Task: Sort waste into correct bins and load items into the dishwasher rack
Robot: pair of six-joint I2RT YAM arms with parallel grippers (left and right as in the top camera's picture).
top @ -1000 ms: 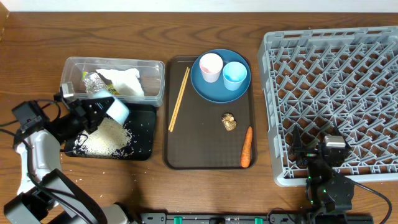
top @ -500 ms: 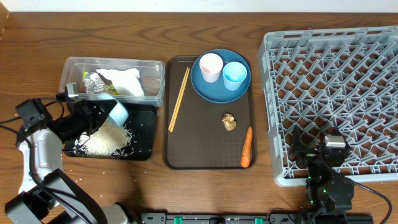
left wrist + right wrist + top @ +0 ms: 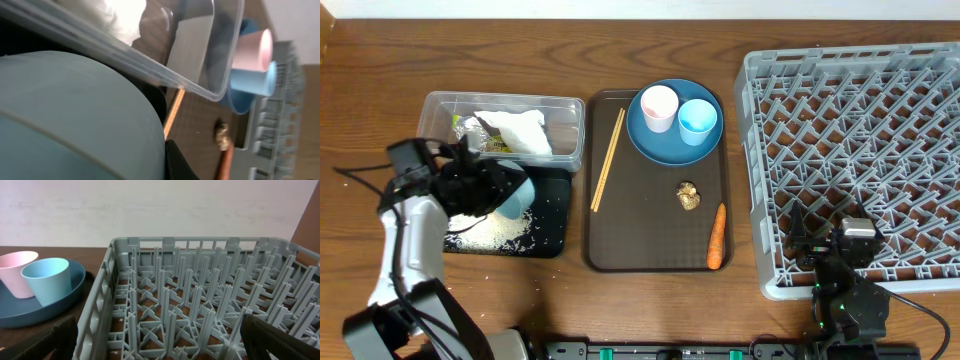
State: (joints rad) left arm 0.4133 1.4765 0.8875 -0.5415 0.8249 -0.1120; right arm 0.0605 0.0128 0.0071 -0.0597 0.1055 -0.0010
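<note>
My left gripper is shut on the rim of the light blue bowl, held tilted over the black tray, where white rice lies in a heap. The bowl fills the left wrist view beside one black finger. The clear tub holds tissue, foil and a packet. The dark-blue plate carries the pink cup and the blue cup. Chopsticks, a brown lump and a carrot lie on the brown tray. My right gripper stands open over the grey rack.
The brown serving tray sits between the bins and the rack. A few rice grains are scattered on the black tray's rim. The right arm rests at the rack's front edge. The rack's upright pegs fill the right wrist view.
The left arm has swung in towards the black tray and turned its wrist. The bowl has shifted slightly back and right over the rice. The right arm has not moved.
</note>
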